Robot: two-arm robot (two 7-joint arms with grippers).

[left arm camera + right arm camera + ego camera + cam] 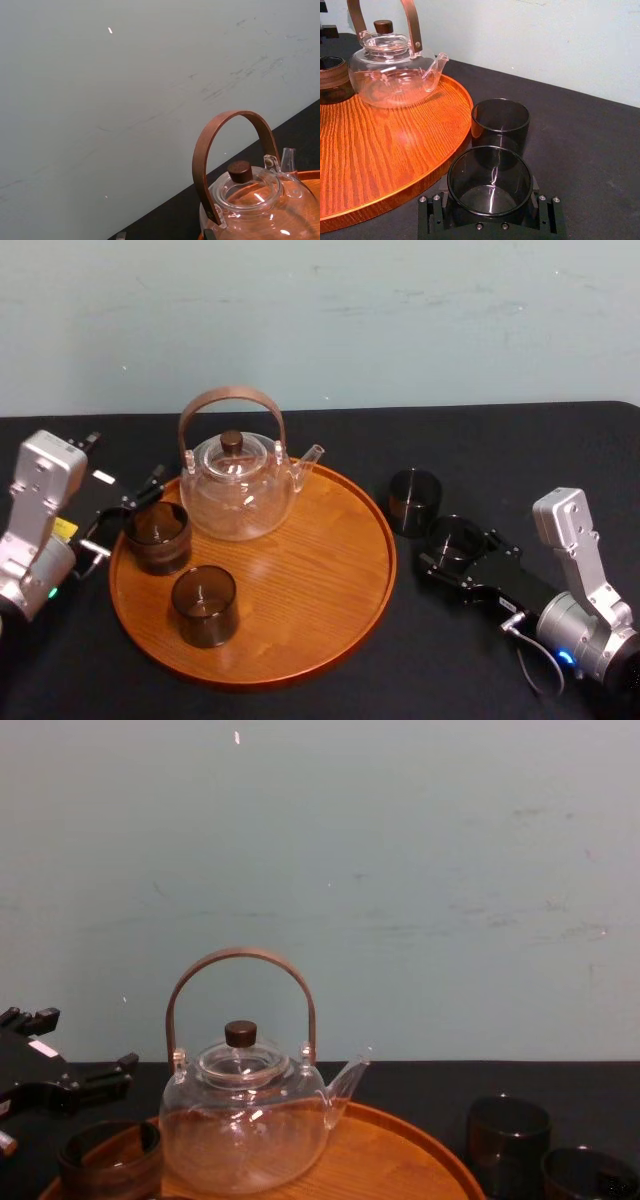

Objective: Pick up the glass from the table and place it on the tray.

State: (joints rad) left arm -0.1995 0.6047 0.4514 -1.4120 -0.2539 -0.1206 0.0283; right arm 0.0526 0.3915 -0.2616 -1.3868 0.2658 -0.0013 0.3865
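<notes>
Right gripper (pixel 458 546) is low on the table (pixel 560 450), which is matte black cloth. Jaws narrow, closed on a smoky cylindrical glass (pixel 490 176); black finger blocks hug both its sides. Glass is upright, down at cloth level, just off the tray's right rim and not on it. Second glass (pixel 414 502), same dark tint w/ straight walls, stands just behind it, nearly touching, also on the cloth.

Tray (pixel 320 640): round, orange-brown wood, strong grain, low raised rim. On it:
- Clear glass teapot (pixel 237 490) w/ bentwood hoop handle, dark knob lid, short spout pointing right.
- Left tumbler (pixel 157 536) at the left edge.
- Front tumbler (pixel 204 606) nearer the robot.

Left gripper (pixel 128 512) is at the tray's left edge, jaws wide, just beside the left tumbler, holding nothing.
</notes>
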